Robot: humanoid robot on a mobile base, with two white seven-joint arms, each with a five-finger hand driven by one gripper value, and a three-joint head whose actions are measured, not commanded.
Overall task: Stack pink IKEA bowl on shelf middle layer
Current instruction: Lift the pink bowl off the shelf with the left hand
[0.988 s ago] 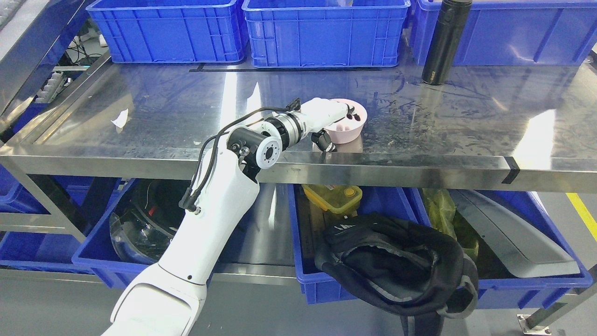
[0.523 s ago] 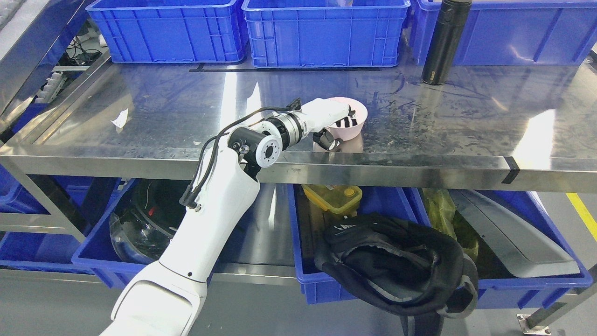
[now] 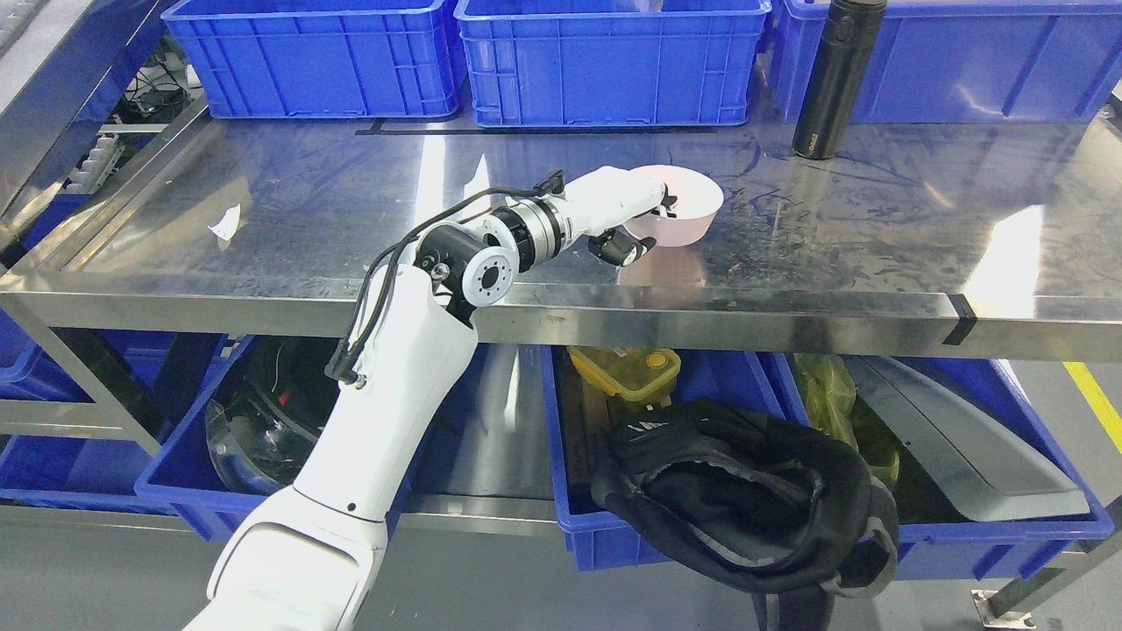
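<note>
Smooth round pale-pink plastic bowl (image 3: 688, 210), lifted above the steel shelf surface (image 3: 877, 228), with its opening facing up, near rim pinched by the white left hand (image 3: 627, 215)

There is a single view, from the robot's head, looking forward and steeply down onto the shiny stainless-steel shelf surface (image 3: 263, 202). It sits close, just before that shelf's front edge, which crosses the picture from side to side. Beyond the shelf's far edge the row of blue plastic crates (image 3: 605, 61) is cut by the frame; beneath it, the lower layer shows.
</note>
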